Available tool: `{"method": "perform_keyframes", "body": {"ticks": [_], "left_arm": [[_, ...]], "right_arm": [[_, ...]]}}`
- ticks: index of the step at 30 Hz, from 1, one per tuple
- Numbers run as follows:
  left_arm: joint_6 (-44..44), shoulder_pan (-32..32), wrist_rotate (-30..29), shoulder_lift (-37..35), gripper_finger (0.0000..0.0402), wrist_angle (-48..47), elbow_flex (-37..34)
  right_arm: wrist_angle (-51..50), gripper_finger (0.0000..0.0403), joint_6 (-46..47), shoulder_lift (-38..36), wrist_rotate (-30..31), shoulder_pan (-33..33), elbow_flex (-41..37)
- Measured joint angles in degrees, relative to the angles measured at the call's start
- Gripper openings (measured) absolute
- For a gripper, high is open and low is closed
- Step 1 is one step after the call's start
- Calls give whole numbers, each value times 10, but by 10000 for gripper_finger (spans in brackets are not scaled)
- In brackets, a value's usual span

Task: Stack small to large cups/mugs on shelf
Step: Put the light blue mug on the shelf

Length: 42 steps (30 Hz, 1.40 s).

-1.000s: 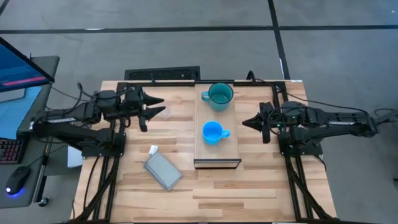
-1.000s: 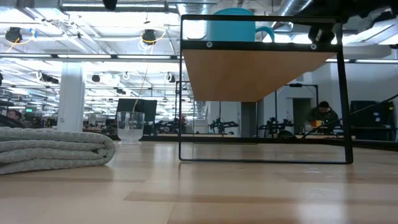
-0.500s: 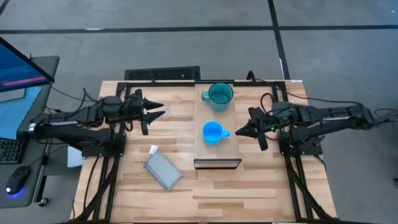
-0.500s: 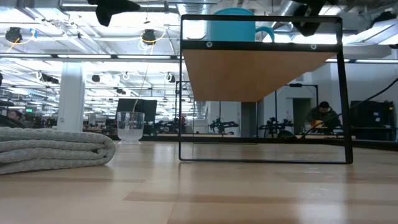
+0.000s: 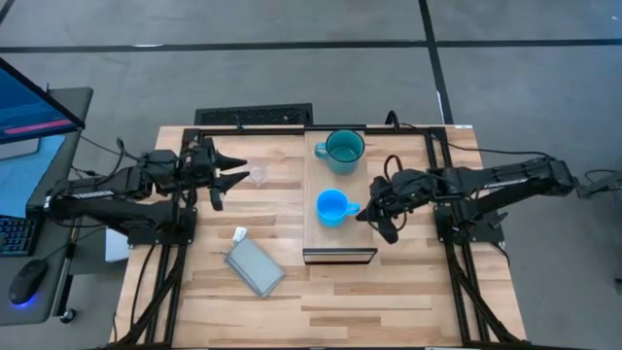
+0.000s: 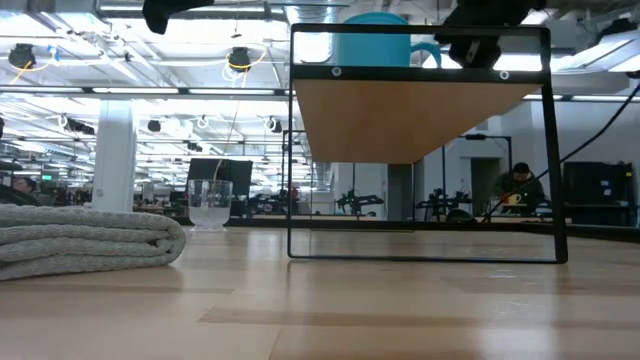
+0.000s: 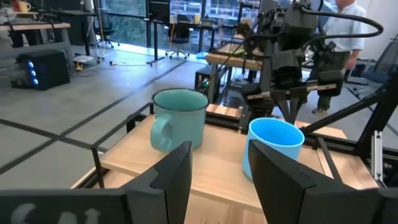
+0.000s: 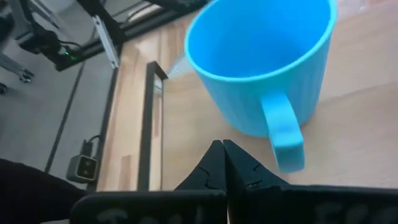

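Cups sit in three places: the large teal mug (image 5: 343, 149) stands at the far end of the shelf (image 5: 339, 243), the medium blue mug (image 5: 332, 207) stands mid-shelf with its handle toward the shelf's right edge, and the tiny glass cup (image 5: 258, 176) rests on the worktop (image 5: 292, 301) left of the shelf, toward the far-left corner.

The relation that matters is on the right side — the right gripper (image 5: 377, 211) hangs just beside the blue mug, and the handle points straight at its tips. Its jaws are pressed together and hold nothing, so they would likely have to part before any grasp of the handle or rim. The right wrist view shows the mug upright, its handle (image 8: 283, 134) nearest the closed tips.

The left gripper (image 5: 231, 171) sits above the worktop near the glass cup, jaws partly apart and empty — it is the nearer arm for that cup. A folded grey cloth (image 5: 255, 266) lies on the worktop toward its near-left part, clear of both.
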Motion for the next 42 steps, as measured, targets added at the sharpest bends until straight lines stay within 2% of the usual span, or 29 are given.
{"method": "perform_keyframes", "body": {"ticks": [8, 28, 42], "left_arm": [[-9, 0, 0, 0, 148, -33, 0], [-11, 0, 0, 0, 148, -41, 0], [-9, 0, -1, 0, 148, -41, 0]], "right_arm": [[-6, 8, -1, 24, 43, -27, 0], [0, 8, -62, 24, 42, -140, 0], [44, 8, -75, 24, 38, -147, -1]]}}
